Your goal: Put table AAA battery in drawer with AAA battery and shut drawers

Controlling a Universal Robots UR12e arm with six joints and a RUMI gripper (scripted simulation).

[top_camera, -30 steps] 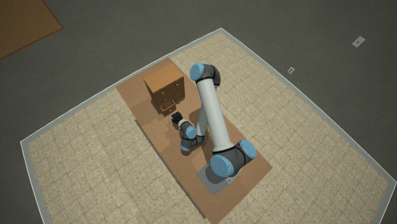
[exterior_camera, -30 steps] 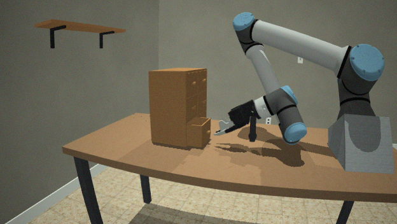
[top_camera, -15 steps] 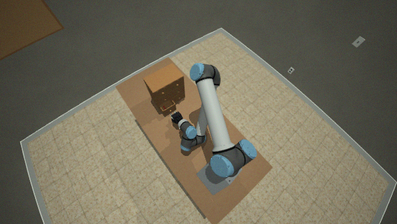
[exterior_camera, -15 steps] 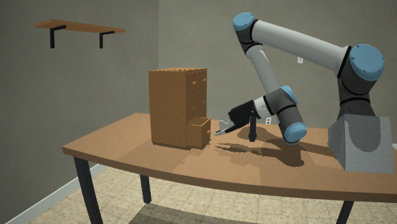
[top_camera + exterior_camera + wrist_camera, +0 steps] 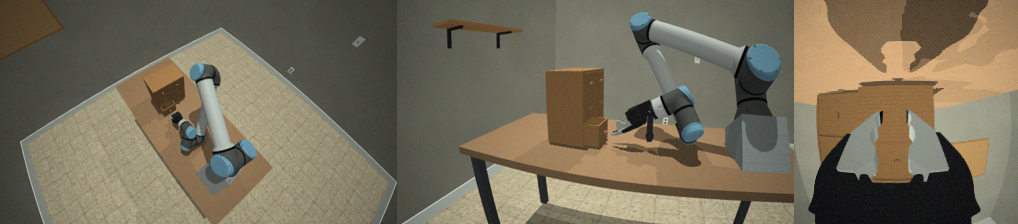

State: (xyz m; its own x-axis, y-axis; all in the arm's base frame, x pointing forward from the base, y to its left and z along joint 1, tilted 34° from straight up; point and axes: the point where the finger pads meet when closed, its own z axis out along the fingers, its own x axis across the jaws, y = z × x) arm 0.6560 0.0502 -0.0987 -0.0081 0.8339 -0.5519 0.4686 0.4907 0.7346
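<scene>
On the wooden table (image 5: pixel 219 203) (image 5: pixel 530 159) (image 5: pixel 819 60), the pulled-out drawer (image 5: pixel 172 108) (image 5: pixel 593 135) (image 5: pixel 896 100) stands just ahead of the claw (image 5: pixel 172 114) (image 5: pixel 614 133) (image 5: pixel 894 111), slightly open and gripping nothing.

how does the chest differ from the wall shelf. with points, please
The chest (image 5: pixel 163 76) (image 5: pixel 565 108) (image 5: pixel 831 107) is a tall box; the wall shelf (image 5: pixel 25 27) (image 5: pixel 476 26) (image 5: pixel 971 155) is a thin flat board. The chest stands on the table (image 5: pixel 245 188) (image 5: pixel 508 156), while the wall shelf sits on black brackets. The chest has drawers, one pulled out; the wall shelf has none. Both are brownish orange.
</scene>
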